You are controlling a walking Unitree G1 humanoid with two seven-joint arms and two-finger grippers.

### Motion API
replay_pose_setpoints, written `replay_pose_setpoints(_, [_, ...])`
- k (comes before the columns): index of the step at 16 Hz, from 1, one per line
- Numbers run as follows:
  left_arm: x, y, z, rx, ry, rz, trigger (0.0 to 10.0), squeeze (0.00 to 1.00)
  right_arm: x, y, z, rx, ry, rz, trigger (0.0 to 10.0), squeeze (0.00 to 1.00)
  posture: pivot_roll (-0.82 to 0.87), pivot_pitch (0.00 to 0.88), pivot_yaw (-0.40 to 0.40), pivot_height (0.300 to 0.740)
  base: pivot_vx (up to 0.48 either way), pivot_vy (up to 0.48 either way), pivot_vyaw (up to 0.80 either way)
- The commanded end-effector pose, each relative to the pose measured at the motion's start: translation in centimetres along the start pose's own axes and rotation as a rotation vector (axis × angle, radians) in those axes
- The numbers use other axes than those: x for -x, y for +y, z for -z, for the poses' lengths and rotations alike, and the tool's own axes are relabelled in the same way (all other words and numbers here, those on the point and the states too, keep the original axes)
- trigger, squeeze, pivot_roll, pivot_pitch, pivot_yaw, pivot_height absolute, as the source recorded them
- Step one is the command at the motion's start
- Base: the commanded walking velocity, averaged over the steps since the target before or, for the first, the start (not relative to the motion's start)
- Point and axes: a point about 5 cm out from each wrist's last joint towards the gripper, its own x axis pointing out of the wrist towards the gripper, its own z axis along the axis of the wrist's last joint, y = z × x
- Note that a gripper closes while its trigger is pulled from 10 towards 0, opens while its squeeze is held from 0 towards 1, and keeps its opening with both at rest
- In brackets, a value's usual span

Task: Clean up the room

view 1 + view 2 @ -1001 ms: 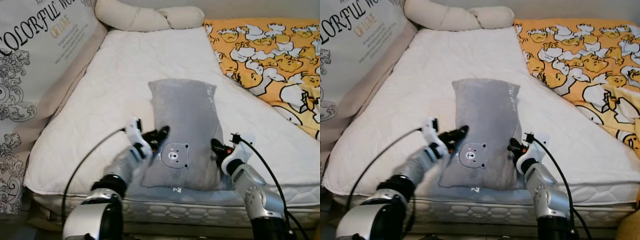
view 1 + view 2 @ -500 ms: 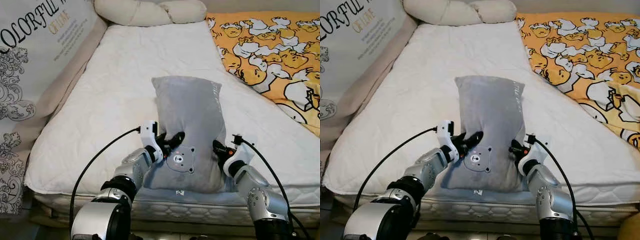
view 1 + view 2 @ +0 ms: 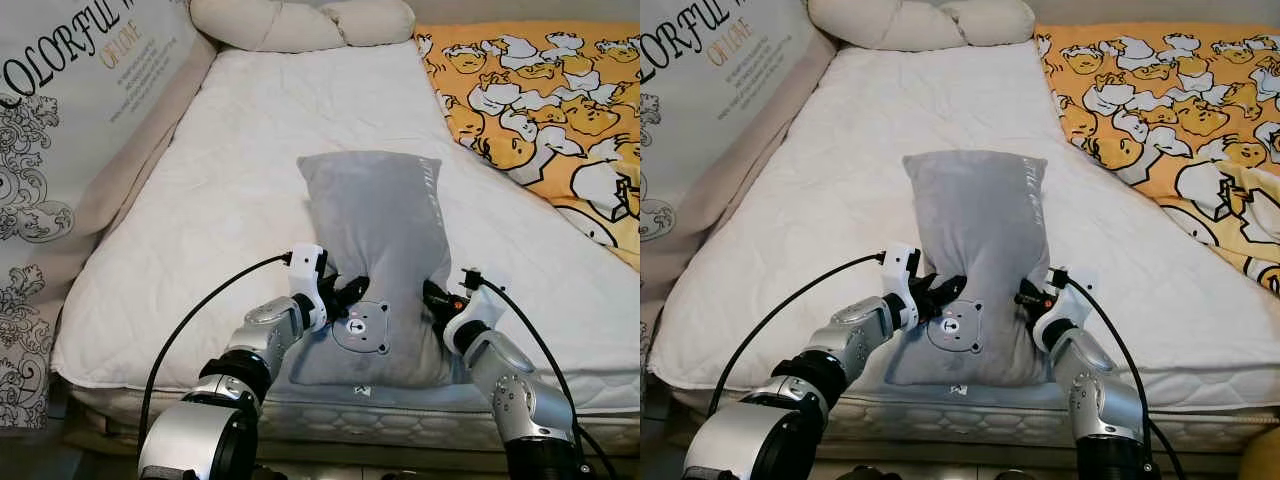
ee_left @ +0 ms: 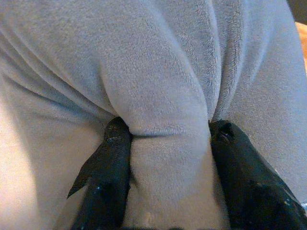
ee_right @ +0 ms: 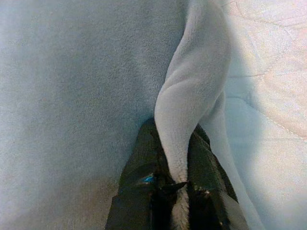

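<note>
White quilted bedding covers the bed (image 3: 250,180), which takes up most of the head views, and a grey pillow (image 3: 380,230) lies on it in the lower centre of the frame, its long side running up the picture. A small bear face (image 3: 362,332) is stitched near the pillow's lower edge.

At the pillow's lower left side, the left gripper (image 3: 345,296) has its jaws pinched on a thick fold of the grey plush, with one black finger (image 4: 108,167) on each side of the fold in the left wrist view. At the pillow's lower right edge, the right gripper (image 3: 432,296) has its jaws closed on a thin ridge of the fabric.

Along the right side of the frame lies an orange blanket (image 3: 530,90) printed with white and yellow cartoon figures. At the top centre rests a long cream bolster (image 3: 300,22). On the left stands a white panel (image 3: 70,110) with black ornaments and lettering.
</note>
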Motion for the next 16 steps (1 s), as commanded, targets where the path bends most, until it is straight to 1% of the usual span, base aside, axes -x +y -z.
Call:
replay_pose_setpoints(1, [-0.5,-1.2,2.1,0.015,0.117,0.035,0.0,0.00,-0.6,1.8,0.0,0.004,0.006,-0.070,10.0,0.00,-0.16,0.071,0.089,0.740,0.000,0.000,0.00])
replay_pose_setpoints(3, [-0.6,-1.3,2.0,0.005,0.117,0.035,0.0,0.00,-0.7,1.9,0.1,0.009,0.007,-0.076,10.0,0.00,-0.16,0.059,0.092,0.740,0.000,0.000,0.00])
replay_pose_setpoints(4, [-0.6,-1.3,2.0,0.027,0.119,0.038,0.0,0.00,-0.7,2.2,0.1,0.013,0.007,-0.081,10.0,0.00,-0.16,0.057,0.091,0.740,0.000,0.000,0.00])
replay_pose_setpoints(5, [-0.6,-1.3,2.0,0.026,0.122,0.044,0.0,0.00,-0.8,2.4,0.1,0.015,0.007,-0.086,10.0,0.00,-0.16,0.053,0.088,0.740,0.000,0.000,0.00])
replay_pose_setpoints(6, [-0.6,-1.3,2.0,0.003,0.125,0.039,0.0,0.00,-0.8,2.7,0.1,0.017,0.005,-0.093,10.0,0.00,-0.16,0.049,0.084,0.740,0.000,0.000,0.00])
replay_pose_setpoints(8, [-0.5,-1.1,1.7,0.007,0.107,0.012,0.0,0.00,-0.9,3.1,0.0,0.018,0.003,-0.113,10.0,0.00,-0.15,0.044,0.083,0.740,0.000,0.000,0.00])
replay_pose_setpoints(10, [-0.3,-0.4,0.6,0.037,0.051,-0.038,0.0,0.00,-1.1,3.7,-0.3,0.042,-0.009,-0.135,10.0,0.00,-0.16,0.028,0.096,0.740,0.000,0.000,0.00])
replay_pose_setpoints(13, [0.1,0.3,-0.9,0.095,-0.034,-0.064,0.0,0.00,-1.1,4.1,-0.6,0.040,-0.029,-0.148,10.0,0.00,-0.15,0.008,0.094,0.740,0.000,0.000,0.00])
replay_pose_setpoints(15, [0.4,0.3,-1.6,0.096,-0.057,-0.045,0.0,0.00,-1.3,4.5,-0.8,0.040,-0.044,-0.159,10.0,0.00,-0.14,0.000,0.092,0.740,0.000,0.000,0.00])
replay_pose_setpoints(16, [0.6,0.2,-2.1,0.081,-0.077,-0.030,0.0,0.00,-1.3,5.1,-1.2,0.036,-0.062,-0.172,10.0,0.00,-0.14,0.000,0.085,0.740,0.000,0.000,0.00])
